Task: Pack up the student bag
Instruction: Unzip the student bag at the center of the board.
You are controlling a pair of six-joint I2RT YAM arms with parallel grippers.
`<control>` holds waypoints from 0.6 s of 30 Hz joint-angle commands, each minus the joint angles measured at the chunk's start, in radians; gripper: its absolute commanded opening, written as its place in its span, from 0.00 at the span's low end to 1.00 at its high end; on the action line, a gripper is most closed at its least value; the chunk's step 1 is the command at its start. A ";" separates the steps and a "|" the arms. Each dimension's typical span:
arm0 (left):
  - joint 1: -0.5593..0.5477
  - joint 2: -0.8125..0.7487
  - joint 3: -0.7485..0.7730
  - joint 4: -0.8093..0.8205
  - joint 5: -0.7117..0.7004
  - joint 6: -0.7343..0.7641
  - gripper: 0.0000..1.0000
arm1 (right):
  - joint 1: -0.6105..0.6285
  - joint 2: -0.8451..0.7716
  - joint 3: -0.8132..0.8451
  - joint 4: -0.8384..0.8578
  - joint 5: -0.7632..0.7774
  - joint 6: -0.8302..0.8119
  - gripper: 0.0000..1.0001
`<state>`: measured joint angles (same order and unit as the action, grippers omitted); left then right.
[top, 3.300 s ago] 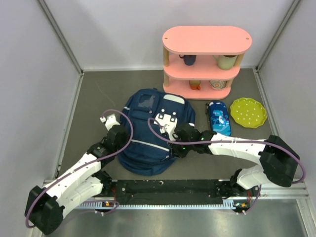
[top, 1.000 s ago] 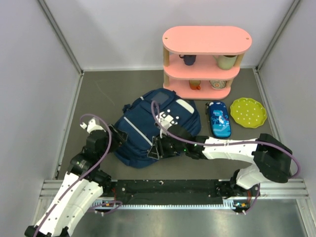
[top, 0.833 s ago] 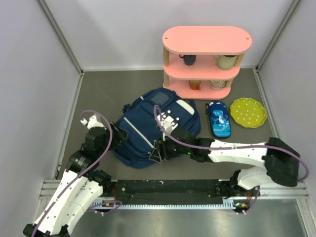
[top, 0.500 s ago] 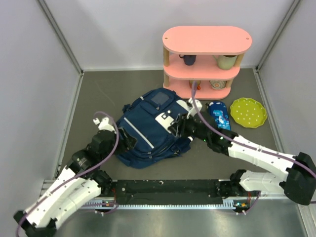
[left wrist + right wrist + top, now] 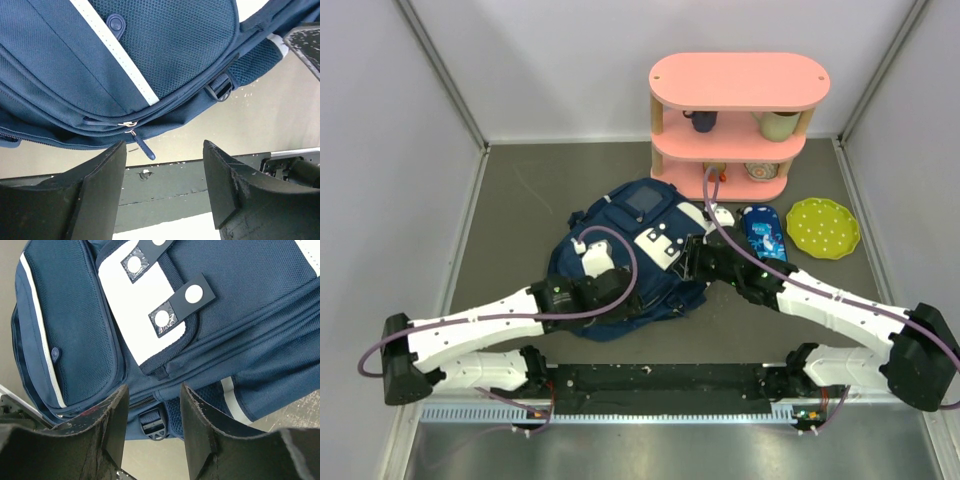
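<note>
Left gripper point(image 5: 164, 147) swung in from left side, now over near edge of backpack point(image 5: 615, 225); fingers apart, empty, zip pull point(image 5: 144, 147) between them. Right gripper point(image 5: 152, 390) shifted to right flank, apart, empty. Backpack tilted on table before shelf point(image 5: 740, 80). Zip looks closed, so I expect opening next.

student bag point(image 5: 620, 222) centre | shelf point(image 5: 740, 82) behind-right | pencil case point(image 5: 763, 238) right
</note>
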<state>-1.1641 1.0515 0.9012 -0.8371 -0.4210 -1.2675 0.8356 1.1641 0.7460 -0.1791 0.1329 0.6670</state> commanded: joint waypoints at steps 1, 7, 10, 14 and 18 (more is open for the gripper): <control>-0.005 0.068 0.071 -0.065 -0.009 -0.101 0.65 | 0.002 -0.044 0.020 0.003 0.002 0.014 0.44; -0.039 0.136 0.085 -0.071 0.048 -0.187 0.61 | 0.003 -0.081 0.006 0.007 -0.015 0.016 0.42; -0.051 0.159 0.088 -0.089 0.057 -0.210 0.57 | 0.003 -0.086 0.004 0.009 -0.022 0.009 0.42; -0.065 0.179 0.096 -0.096 0.064 -0.228 0.55 | 0.003 -0.090 0.000 0.015 -0.033 0.008 0.41; -0.066 0.212 0.097 -0.108 0.065 -0.236 0.50 | 0.002 -0.092 -0.002 0.017 -0.042 0.009 0.41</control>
<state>-1.2240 1.2392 0.9607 -0.9138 -0.3565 -1.4540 0.8356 1.0996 0.7460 -0.1875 0.1051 0.6769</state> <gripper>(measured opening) 0.516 0.417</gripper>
